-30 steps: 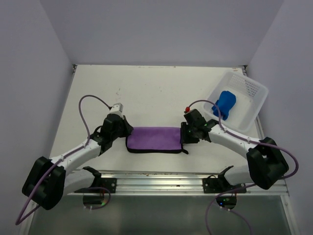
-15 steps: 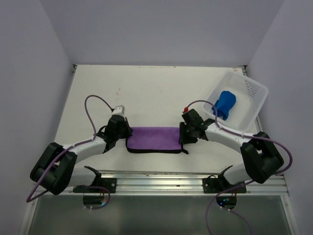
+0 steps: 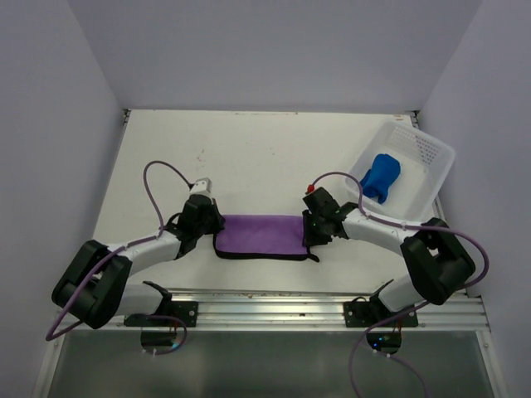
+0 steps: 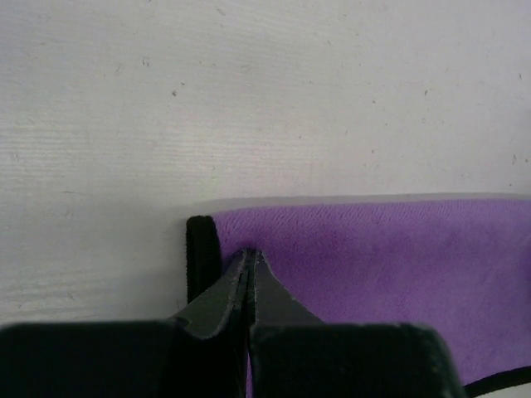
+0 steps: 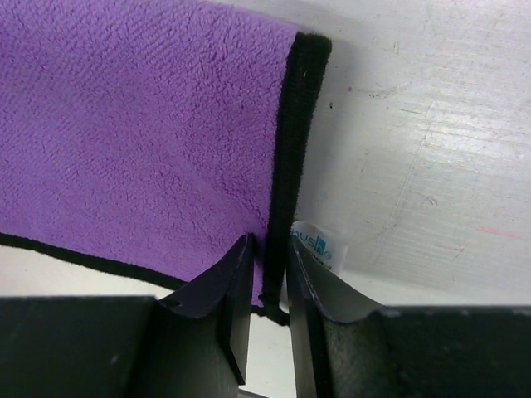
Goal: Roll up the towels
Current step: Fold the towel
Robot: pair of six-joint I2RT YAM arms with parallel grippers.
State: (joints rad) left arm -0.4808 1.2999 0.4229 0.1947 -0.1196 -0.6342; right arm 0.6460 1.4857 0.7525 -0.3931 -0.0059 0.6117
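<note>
The purple towel (image 3: 261, 236) lies flat near the table's front edge, folded into a long strip with black trim. My left gripper (image 3: 215, 229) is at its left end. In the left wrist view my left gripper (image 4: 249, 254) is shut, its tips pinching the purple towel (image 4: 373, 257) just inside the black trim. My right gripper (image 3: 309, 233) is at the right end. In the right wrist view my right gripper (image 5: 268, 253) is closing on the towel's black trim (image 5: 290, 141), with a white label (image 5: 315, 245) beside it. The blue towel (image 3: 382, 177) sits bunched in the basket.
The white perforated basket (image 3: 428, 155) stands tilted at the back right, beside the right arm. A metal rail (image 3: 274, 303) runs along the table's near edge. Walls close in the left, back and right sides.
The left arm has dropped lower and its elbow has moved in to the right. The right gripper has shifted slightly down at the towel's right end. The towel has not moved.
</note>
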